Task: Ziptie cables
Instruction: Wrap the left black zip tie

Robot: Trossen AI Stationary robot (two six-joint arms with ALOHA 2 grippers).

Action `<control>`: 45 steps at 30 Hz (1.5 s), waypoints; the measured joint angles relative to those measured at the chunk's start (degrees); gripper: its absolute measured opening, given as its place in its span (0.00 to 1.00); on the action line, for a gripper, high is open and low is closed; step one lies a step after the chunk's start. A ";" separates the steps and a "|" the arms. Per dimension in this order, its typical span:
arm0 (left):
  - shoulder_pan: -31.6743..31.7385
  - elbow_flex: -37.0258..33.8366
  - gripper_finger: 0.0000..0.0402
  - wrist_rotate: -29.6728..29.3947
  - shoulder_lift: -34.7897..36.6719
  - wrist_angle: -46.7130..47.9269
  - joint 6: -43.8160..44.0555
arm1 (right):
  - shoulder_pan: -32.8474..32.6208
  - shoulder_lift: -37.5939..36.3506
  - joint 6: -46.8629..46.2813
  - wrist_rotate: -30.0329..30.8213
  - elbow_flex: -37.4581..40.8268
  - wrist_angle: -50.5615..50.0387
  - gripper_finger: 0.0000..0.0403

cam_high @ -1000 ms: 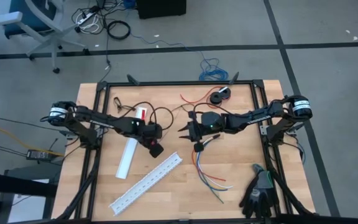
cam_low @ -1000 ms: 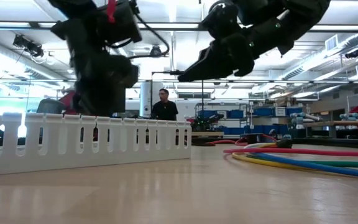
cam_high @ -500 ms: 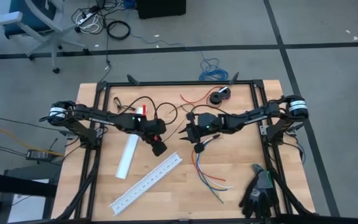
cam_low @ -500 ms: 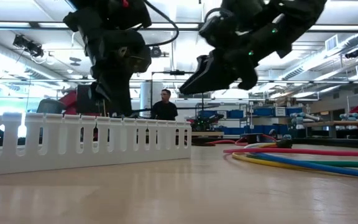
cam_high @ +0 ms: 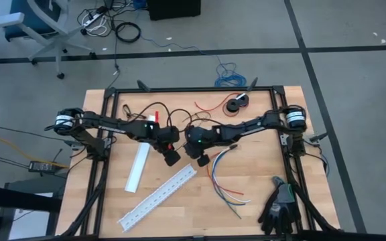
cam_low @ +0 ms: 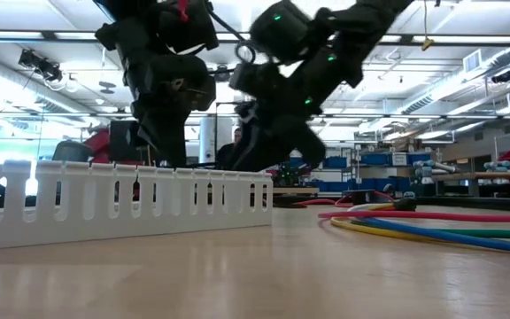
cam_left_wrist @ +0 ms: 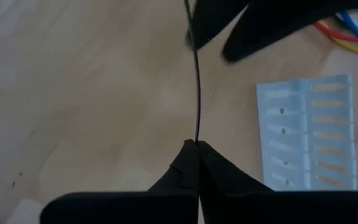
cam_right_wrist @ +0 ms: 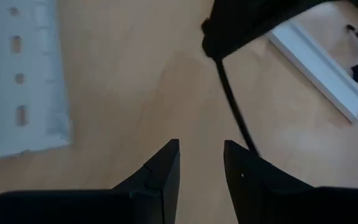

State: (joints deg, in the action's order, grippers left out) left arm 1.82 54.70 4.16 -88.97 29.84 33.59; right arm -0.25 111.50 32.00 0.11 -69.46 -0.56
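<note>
The cables (cam_high: 223,181) lie loose on the table right of centre, coloured wires fanning toward the near edge; the low view shows them flat on the table (cam_low: 432,226). Both grippers meet tip to tip above the table's middle, left of the cables. My left gripper (cam_high: 177,144) (cam_left_wrist: 197,144) is shut on a thin black strip (cam_left_wrist: 197,81). My right gripper (cam_high: 189,142) (cam_right_wrist: 201,148) is open with nothing between its fingers. The strip (cam_right_wrist: 234,106) runs past the outer side of one right finger. My left gripper pinches the thin black strip by its end (cam_left_wrist: 197,135) between the two fingertips. The strip runs straight out ahead of the fingers, clear of the table, toward the right gripper. My right gripper: whether the strip touches its finger (cam_right_wrist: 238,163), I cannot tell.
A white slotted duct (cam_high: 158,199) lies slanting near the front edge, a white bar (cam_high: 137,167) to its left. Black gloves (cam_high: 280,207) sit at the near right corner. A tape roll (cam_high: 236,102) and a single red wire (cam_high: 206,105) lie at the far side.
My right gripper has moved toward the table's left, away from the cables' black end, and come down to the left gripper. My left gripper has shifted a little to the right with the strip. The cables stay on the table.
</note>
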 joint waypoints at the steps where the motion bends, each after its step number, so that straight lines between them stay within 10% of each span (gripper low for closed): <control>1: 0.01 0.00 0.00 -0.01 0.00 0.25 -0.27 | -0.03 0.80 0.09 -0.01 -1.13 -0.58 0.28; 24: 1.27 -0.07 0.00 3.64 -3.72 -4.85 -1.95 | 1.50 0.99 2.16 0.40 -3.73 -4.60 0.27; 45: 1.27 -0.07 0.00 4.84 -3.54 -8.12 -3.50 | 1.60 1.03 -0.26 1.49 -3.73 -8.91 0.00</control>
State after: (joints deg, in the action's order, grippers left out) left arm 3.09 54.63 8.99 -92.51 21.72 30.09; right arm 1.35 112.53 31.74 1.59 -73.19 -9.47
